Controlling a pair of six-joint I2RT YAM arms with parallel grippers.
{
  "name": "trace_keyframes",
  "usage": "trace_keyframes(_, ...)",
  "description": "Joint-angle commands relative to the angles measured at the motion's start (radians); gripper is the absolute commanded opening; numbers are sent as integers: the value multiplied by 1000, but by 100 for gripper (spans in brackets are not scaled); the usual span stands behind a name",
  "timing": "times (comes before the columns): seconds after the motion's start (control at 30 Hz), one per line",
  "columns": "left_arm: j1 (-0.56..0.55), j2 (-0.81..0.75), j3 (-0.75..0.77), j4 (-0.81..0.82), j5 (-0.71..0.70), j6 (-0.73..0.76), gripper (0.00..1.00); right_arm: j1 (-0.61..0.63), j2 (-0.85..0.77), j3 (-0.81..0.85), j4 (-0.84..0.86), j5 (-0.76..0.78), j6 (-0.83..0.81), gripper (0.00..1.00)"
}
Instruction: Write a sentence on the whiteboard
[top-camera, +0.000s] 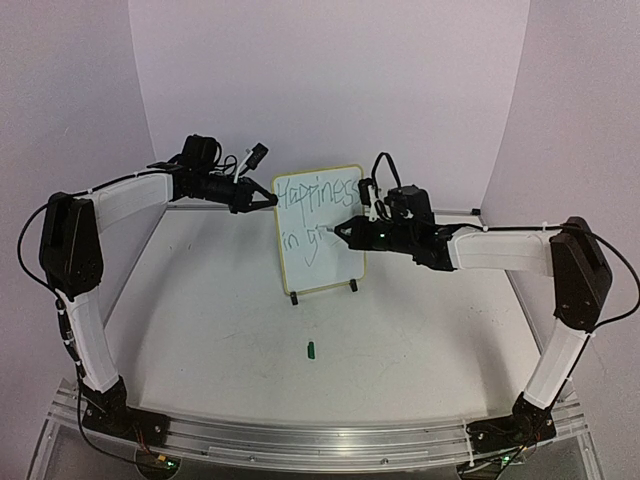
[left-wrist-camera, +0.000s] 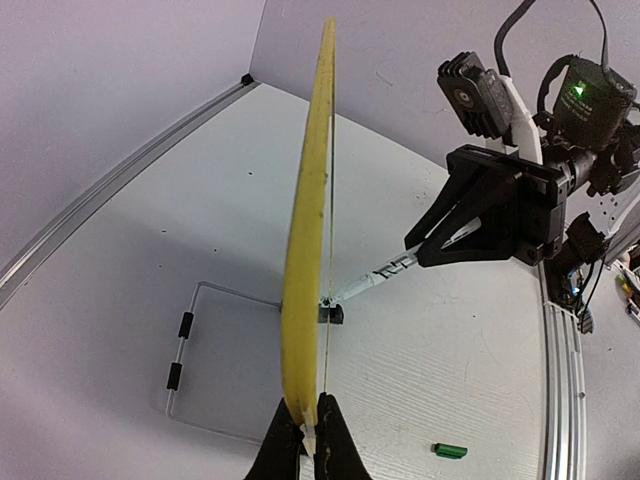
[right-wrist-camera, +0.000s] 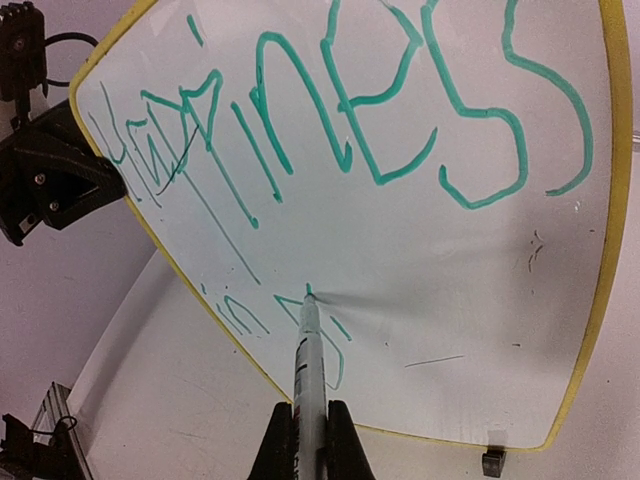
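The whiteboard stands upright on its wire stand at the table's middle; the left wrist view shows its yellow rim edge-on. My left gripper is shut on the board's left edge. The sentence in green reads "Happiness" on the top line, with "in" and a partly drawn letter below. My right gripper is shut on a white pen. The pen's green tip touches the board in the second line.
A small green pen cap lies on the table in front of the board. The wire stand with black feet reaches out behind and below the board. Purple walls close in the back and sides.
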Motion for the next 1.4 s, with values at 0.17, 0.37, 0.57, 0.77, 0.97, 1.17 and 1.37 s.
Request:
trace_keyframes(0.17, -28, 9, -42, -159, -34, 25, 0, -11, -71, -8, 67, -110, -9, 0)
trace_keyframes(0.37, -28, 9, -45, -159, -38, 25, 0, -24, -125, -62, 65, -132, -14, 0)
trace_keyframes(0.57, -30, 11, -47, -159, -39, 25, 0, -35, -131, -93, 54, -108, -24, 0)
trace_keyframes(0.77, -35, 9, -47, -160, -43, 27, 0, -36, -98, -85, 52, -99, -26, 0)
trace_keyframes(0.97, -37, 10, -48, -162, -46, 28, 0, -35, -65, -61, 41, -83, -26, 0)
trace_keyframes(1.17, -37, 9, -48, -163, -49, 30, 0, -35, -41, -45, 42, -47, -16, 0)
trace_keyframes(1.37, -38, 11, -48, -164, -50, 31, 0, -36, -21, -17, 43, -37, -15, 0)
